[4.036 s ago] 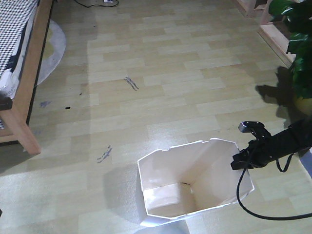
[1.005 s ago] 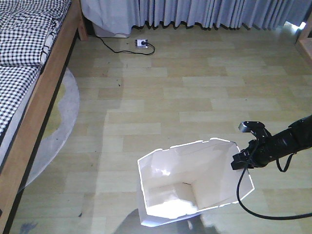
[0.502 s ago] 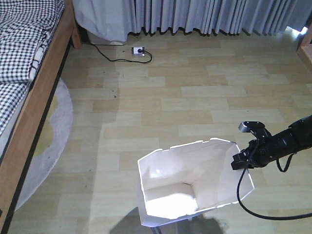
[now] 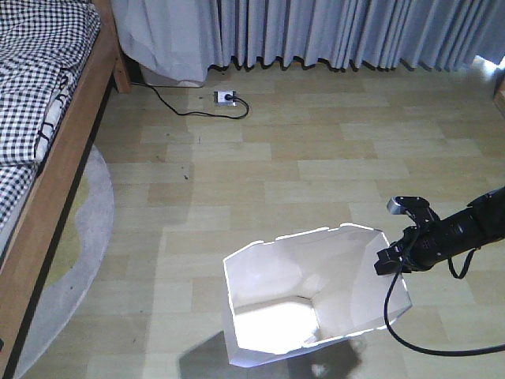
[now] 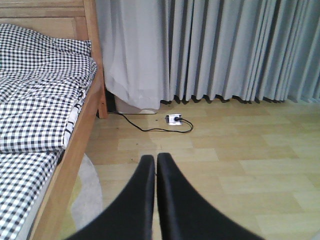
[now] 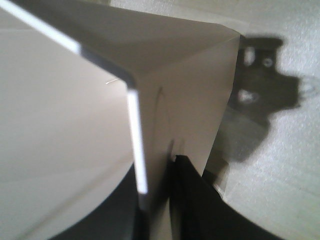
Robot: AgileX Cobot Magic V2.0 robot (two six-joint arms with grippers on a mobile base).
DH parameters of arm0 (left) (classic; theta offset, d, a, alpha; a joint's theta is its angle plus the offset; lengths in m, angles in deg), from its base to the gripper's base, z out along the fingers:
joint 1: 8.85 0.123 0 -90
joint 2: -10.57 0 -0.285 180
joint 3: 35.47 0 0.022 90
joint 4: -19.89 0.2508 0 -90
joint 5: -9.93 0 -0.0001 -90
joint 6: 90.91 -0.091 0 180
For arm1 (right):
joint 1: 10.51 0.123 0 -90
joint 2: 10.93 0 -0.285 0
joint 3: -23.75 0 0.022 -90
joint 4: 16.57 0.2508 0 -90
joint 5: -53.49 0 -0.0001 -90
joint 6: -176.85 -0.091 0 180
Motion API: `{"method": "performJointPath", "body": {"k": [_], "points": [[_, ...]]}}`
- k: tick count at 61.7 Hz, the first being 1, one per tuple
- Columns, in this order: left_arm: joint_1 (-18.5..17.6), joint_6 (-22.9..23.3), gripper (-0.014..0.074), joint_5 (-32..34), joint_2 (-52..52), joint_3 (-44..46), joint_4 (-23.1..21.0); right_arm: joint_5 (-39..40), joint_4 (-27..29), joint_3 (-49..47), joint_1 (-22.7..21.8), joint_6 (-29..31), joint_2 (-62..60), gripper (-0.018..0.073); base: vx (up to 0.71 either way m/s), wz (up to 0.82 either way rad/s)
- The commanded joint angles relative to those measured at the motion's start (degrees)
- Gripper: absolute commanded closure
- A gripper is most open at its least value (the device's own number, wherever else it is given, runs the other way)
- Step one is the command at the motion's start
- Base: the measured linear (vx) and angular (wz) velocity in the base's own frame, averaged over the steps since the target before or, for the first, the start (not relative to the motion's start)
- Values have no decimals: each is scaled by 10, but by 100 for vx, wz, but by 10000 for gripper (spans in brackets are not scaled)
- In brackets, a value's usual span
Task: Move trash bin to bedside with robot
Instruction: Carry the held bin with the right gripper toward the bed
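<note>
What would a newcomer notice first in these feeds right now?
The white trash bin fills the lower middle of the front view, its right rim pinched by the right gripper. The bed with checked bedding runs along the left edge, well apart from the bin, with grey curtains behind. The left gripper is shut and empty, pointing toward the curtains.

Bare wooden floor (image 4: pixel 339 158) is lying open from 11 to 2 o'clock of the trash bin (image 4: pixel 268 276). The bed frame (image 4: pixel 59 178) is walling off 9 to 10 o'clock, with a grey rug (image 4: pixel 91 229) spreading beside it. A power strip (image 4: pixel 225 97) and its cord (image 4: pixel 181 106) are trailing at 11 o'clock, and curtains (image 4: pixel 331 31) are closing off 12.
</note>
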Motion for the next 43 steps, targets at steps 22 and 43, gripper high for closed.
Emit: {"method": "performJointPath", "body": {"k": [22,43], "points": [[-1,3,603,40,-9,-11,-2,-111,40,-9,-1,2,-43,564,25,8],[-1,3,603,40,-9,-11,-2,-111,40,-9,-1,2,-43,564,22,5]]}}
